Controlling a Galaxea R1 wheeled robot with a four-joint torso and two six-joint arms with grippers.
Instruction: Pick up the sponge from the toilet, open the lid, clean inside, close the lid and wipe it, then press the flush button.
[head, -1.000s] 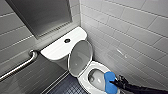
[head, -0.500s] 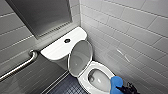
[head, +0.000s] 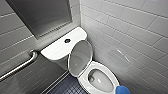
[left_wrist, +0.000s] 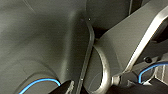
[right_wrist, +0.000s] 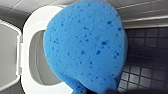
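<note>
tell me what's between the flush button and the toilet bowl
The raised lid stands upright between the flush button and the bowl; the head view shows it.

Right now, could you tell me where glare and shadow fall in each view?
Head view: glare streaks the wall beside the raised lid; left wrist view: dim, with a pale sheen along a dark edge; right wrist view: sponge brightly lit, bowl shaded.

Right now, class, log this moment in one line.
lid: raised | sponge: at toilet front rim | flush button: uncovered
</note>
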